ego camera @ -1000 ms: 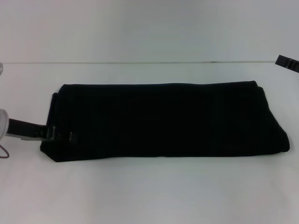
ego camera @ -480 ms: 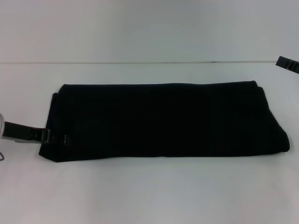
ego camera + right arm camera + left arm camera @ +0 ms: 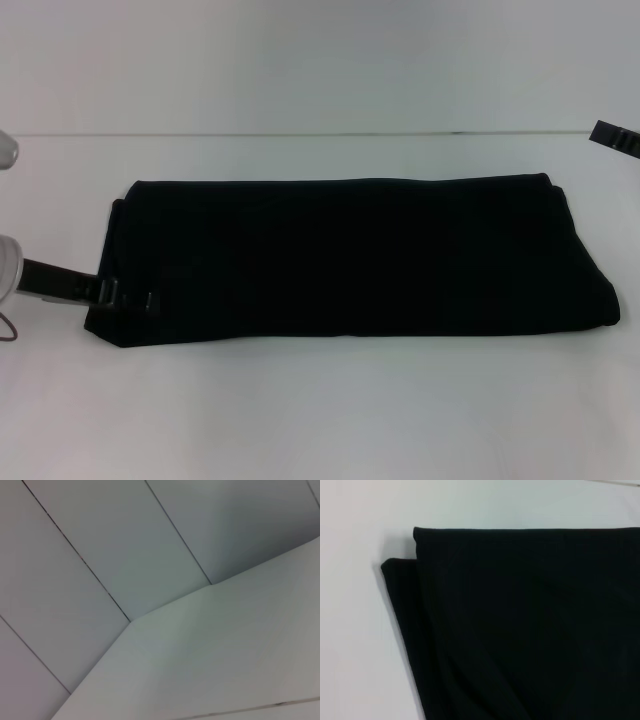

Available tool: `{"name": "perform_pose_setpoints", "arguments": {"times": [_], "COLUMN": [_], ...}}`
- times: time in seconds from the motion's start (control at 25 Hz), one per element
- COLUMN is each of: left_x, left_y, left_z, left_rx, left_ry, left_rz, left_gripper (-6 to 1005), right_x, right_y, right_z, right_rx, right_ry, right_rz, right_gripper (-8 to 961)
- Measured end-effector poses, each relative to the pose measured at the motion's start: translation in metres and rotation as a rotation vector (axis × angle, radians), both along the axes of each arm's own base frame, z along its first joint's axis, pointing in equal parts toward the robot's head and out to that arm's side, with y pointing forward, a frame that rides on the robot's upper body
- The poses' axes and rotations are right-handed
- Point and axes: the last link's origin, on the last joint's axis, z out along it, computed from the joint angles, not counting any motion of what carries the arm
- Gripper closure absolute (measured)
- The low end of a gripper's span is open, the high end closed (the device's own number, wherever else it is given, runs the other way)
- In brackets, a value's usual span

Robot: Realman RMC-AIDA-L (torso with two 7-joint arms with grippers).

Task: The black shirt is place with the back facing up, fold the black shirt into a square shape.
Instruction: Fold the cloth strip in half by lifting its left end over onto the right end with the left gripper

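Note:
The black shirt (image 3: 350,260) lies folded into a long flat band across the white table (image 3: 320,420). My left gripper (image 3: 128,297) reaches in from the left edge and lies low at the shirt's left end, near its front left corner, over the fabric's edge. The left wrist view shows the shirt's (image 3: 530,625) left end, with a lower layer sticking out beyond the top one. My right gripper (image 3: 615,135) shows only as a black piece at the far right edge, off the shirt. The right wrist view shows no shirt.
A pale wall (image 3: 320,60) rises behind the table's back edge. The right wrist view shows only wall panels (image 3: 100,555) and a white surface (image 3: 225,655). A thin reddish cable (image 3: 8,330) hangs by the left arm.
My left gripper has come down slightly at the shirt's left end. The shirt's outline has not changed. The right arm has not moved.

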Motion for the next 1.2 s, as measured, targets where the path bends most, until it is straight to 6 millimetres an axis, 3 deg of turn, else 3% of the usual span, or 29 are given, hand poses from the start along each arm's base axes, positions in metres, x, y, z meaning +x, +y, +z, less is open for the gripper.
{"name": "perform_pose_setpoints", "arguments": {"times": [0.56,1.2], "left_x": [-0.009,-0.012], "left_y": [-0.001,0.001], "left_z": [0.023,0.035], "left_rx": [0.051,0.087], "left_ry": [0.033,0.065], "left_rz": [0.021,0.020], "left_gripper": [367,368], "right_x": [0.000,-0.001], "right_y": [0.000,0.001], "right_z": [0.002,0.001], "right_rx": [0.003,0.002], "right_ry": [-0.004,-0.003], "right_rz": [0.001,0.003], "right_gripper": [224,223]}}
